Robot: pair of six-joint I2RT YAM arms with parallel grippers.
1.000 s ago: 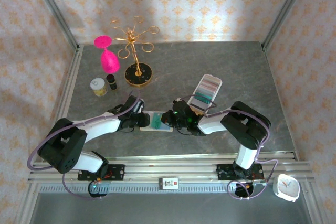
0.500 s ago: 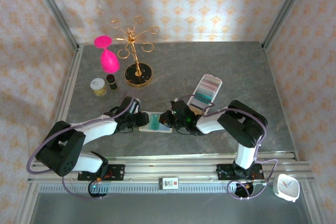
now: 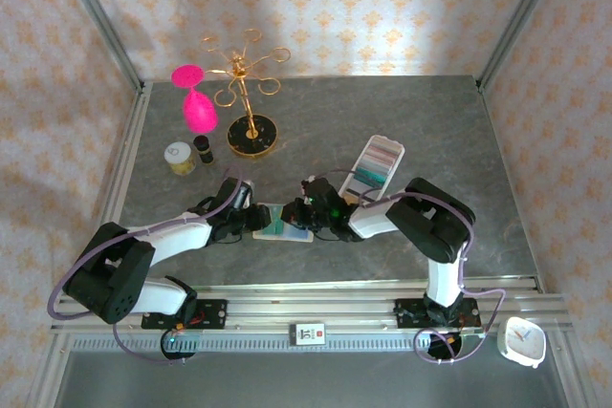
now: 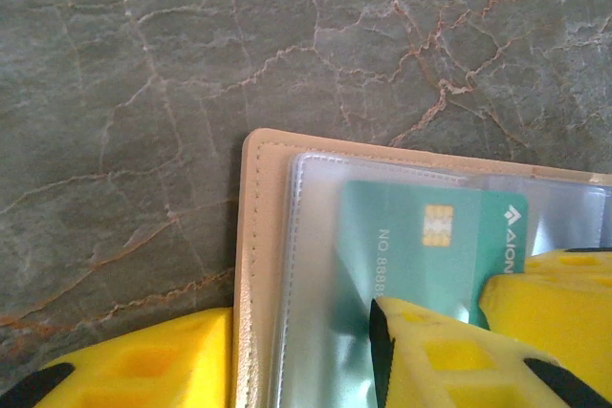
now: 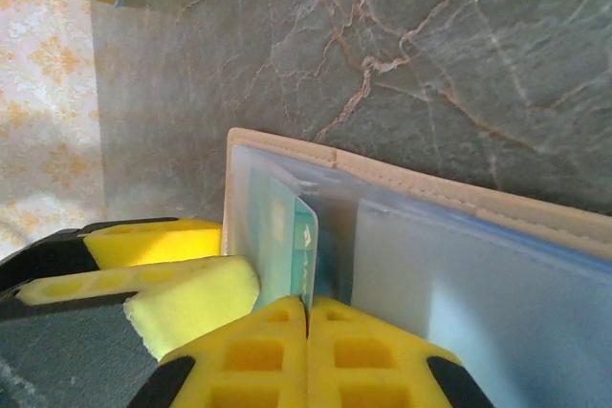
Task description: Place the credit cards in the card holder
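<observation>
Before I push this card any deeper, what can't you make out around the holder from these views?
- Left wrist: lower end of the teal card, behind a yellow finger; depth unclear.
- Right wrist: far end of the card holder, cut off by the frame edge.
- Top external: how the card enters the holder, too small, crowded by the left gripper and right gripper.
- Top external: card count in the tray, too small.

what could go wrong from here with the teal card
1. The right gripper is shut on the teal card, which is only partly in the clear sleeve; pushing at a slant might jam or bend it.
2. One finger of the left gripper sits on the sleeve beside the card, so it may block the path or bump the right fingers.
3. The card holder could slide if that hold slips.
</observation>
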